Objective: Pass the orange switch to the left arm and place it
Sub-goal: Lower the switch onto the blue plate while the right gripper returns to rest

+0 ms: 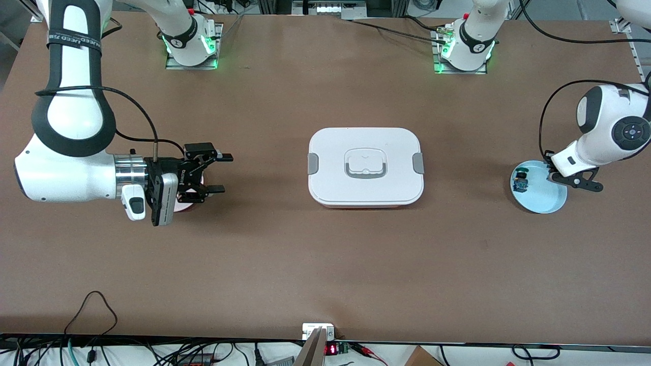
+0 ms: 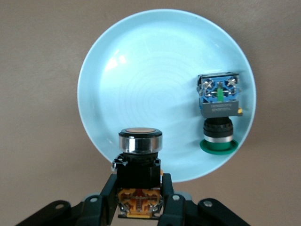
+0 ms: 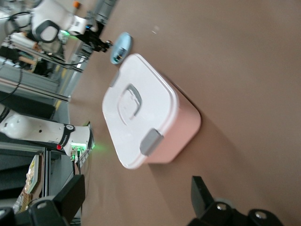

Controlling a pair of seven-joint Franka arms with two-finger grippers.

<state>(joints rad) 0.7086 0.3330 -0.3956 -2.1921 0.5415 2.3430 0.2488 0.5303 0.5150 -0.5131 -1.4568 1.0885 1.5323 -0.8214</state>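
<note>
Holding: left end effector [image 2: 139, 207] clamps the orange switch [image 2: 139, 188] over the blue plate [image 2: 141, 70].
Moving: right end effector [image 1: 213, 174] wide, off to one side of the box [image 1: 365, 166].

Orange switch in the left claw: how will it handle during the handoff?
Probably rigid: the orange switch looks hard plastic with a metal collar. Likely top-heavy, gripped low by the left claw. The round head could roll if dropped on the blue plate.

Brown table [image 1: 285, 264] (matte, evenly lit); black cables [image 1: 91, 351] trail along its near edge.
</note>
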